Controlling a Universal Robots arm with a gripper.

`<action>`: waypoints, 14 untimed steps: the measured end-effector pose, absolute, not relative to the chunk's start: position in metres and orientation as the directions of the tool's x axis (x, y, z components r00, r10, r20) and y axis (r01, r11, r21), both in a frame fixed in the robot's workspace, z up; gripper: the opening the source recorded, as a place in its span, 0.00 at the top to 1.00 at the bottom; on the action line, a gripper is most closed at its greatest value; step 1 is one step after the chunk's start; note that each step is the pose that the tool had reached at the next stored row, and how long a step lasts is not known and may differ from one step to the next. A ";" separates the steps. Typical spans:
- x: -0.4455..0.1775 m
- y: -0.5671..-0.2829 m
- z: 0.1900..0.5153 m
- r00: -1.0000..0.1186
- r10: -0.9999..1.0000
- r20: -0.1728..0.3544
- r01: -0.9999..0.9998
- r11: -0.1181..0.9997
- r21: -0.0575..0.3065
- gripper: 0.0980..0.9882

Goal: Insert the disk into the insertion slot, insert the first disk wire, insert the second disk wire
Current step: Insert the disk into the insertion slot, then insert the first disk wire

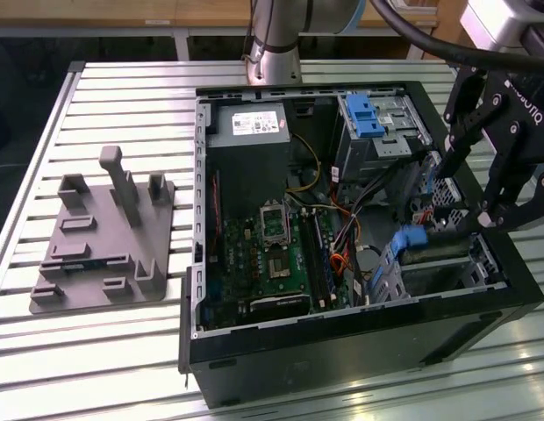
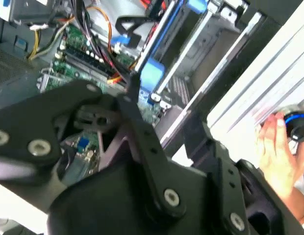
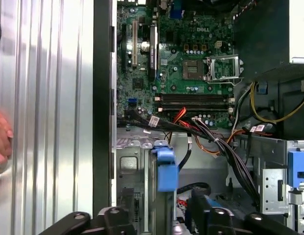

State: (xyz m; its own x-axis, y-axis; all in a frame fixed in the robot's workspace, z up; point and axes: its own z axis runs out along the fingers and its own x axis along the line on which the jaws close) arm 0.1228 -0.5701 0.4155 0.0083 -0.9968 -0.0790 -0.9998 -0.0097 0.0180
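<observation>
The disk's blue carrier end (image 1: pixel 411 237) sticks out of the insertion slot (image 1: pixel 449 195), the grey perforated cage at the open computer case's corner on the exterior view's right. The disk's body sits inside the cage, hidden. My gripper (image 1: pixel 465 206) hangs just over that cage, open, with one finger on each side of the blue carrier (image 3: pixel 164 166). In the second wrist view one finger (image 2: pixel 135 98) ends right beside the carrier (image 2: pixel 152 78). A bundle of black, red and orange wires (image 3: pixel 211 139) runs loose across the case next to the cage.
The black case (image 1: pixel 342 351) lies open on a slatted metal table (image 1: pixel 123 88). A taller bay with a blue latch (image 1: pixel 364 114) stands behind the cage. A grey fixture plate (image 1: pixel 105 237) sits at the exterior view's left. A person's hand (image 2: pixel 274 156) rests beside the case.
</observation>
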 end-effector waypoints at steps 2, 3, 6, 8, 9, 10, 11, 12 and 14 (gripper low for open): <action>0.123 -0.570 0.415 0.008 -0.997 -0.079 -1.000 -0.010 0.018 0.42; 0.123 -0.570 0.415 0.008 -0.997 -0.079 -1.000 -0.010 0.018 0.42; 0.123 -0.570 0.415 0.008 -0.997 -0.079 -1.000 -0.010 0.018 0.42; 0.123 -0.570 0.415 0.008 -0.997 -0.078 -1.000 -0.010 0.018 0.42; 0.123 -0.570 0.415 0.008 -0.997 -0.078 -1.000 -0.010 0.018 0.42; 0.123 -0.570 0.415 0.008 -0.997 -0.078 -1.000 -0.010 0.018 0.42; 0.123 -0.570 0.415 0.008 -0.997 -0.078 -1.000 -0.010 0.018 0.42; 0.123 -0.570 0.415 0.008 -0.997 -0.078 -1.000 -0.010 0.018 0.42; 0.123 -0.570 0.415 0.008 -0.997 -0.078 -1.000 -0.010 0.018 0.42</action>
